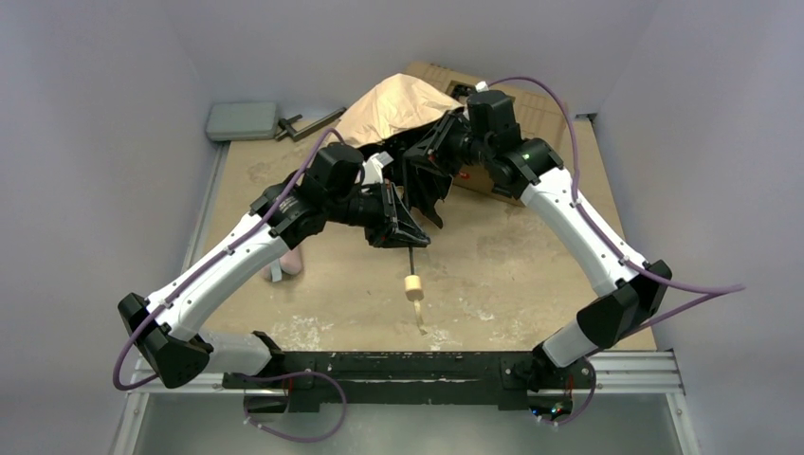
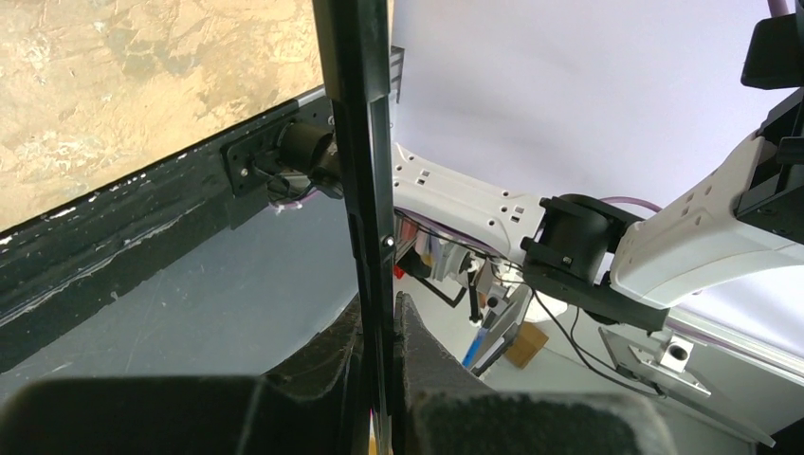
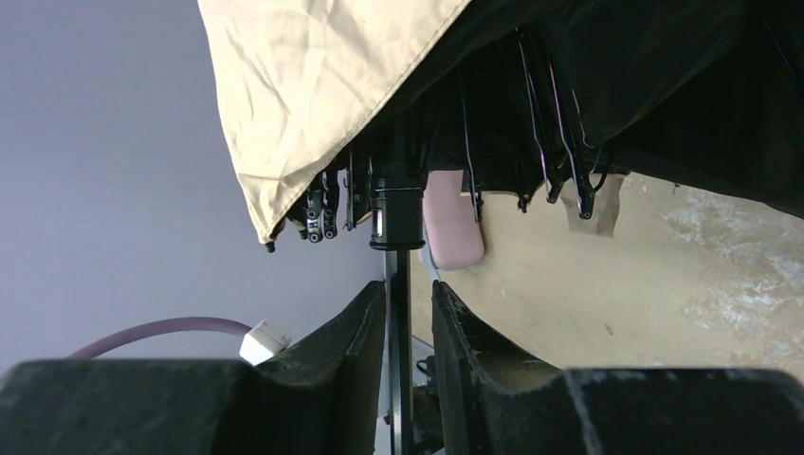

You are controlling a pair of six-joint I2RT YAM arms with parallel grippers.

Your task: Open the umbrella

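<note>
The umbrella is held up over the middle of the table, its beige canopy (image 1: 398, 106) half spread at the back. Its thin black shaft (image 1: 411, 261) runs toward me to the cream knob handle (image 1: 413, 287). My left gripper (image 1: 408, 235) is shut on the shaft; in the left wrist view the shaft (image 2: 360, 142) is pinched between the pads of that gripper (image 2: 379, 311). My right gripper (image 1: 424, 161) sits under the canopy. In the right wrist view that gripper (image 3: 408, 289) straddles the shaft (image 3: 399, 313) just below the runner (image 3: 396, 218), with a thin gap showing. Black ribs (image 3: 531, 123) hang folded under the fabric (image 3: 313, 85).
A pink pouch (image 1: 289, 261) lies by the left forearm and also shows in the right wrist view (image 3: 453, 220). A grey-green flat box (image 1: 243, 120) and a black clamp (image 1: 305, 123) sit at the back left. Flat cardboard (image 1: 531, 106) lies at the back right. Grey walls surround the table.
</note>
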